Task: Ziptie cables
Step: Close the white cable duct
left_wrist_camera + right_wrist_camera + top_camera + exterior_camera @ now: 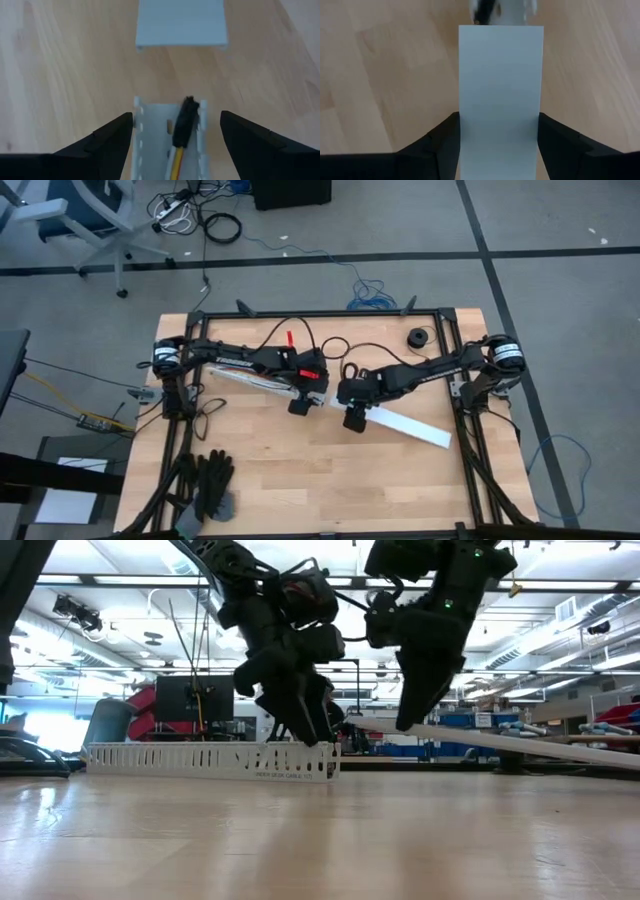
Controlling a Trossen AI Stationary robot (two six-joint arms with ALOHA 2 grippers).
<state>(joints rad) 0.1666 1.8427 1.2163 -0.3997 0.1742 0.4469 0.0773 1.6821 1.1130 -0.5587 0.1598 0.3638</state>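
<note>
Cables (176, 159) lie lengthwise in the slotted white channel (142, 131), dark plug end (183, 126) pointing at the channel's open end, toward the flat white cover strip (500, 95). Yellow and white wires visible; other colours probably hidden. Left gripper (176, 131) straddles the channel, fingers (107, 142) apart, not touching its walls. Right gripper (499, 134) clamps the smooth cover strip by its edges. Light wood-grain worktop (300, 470), grey floor, workshop behind.
</note>
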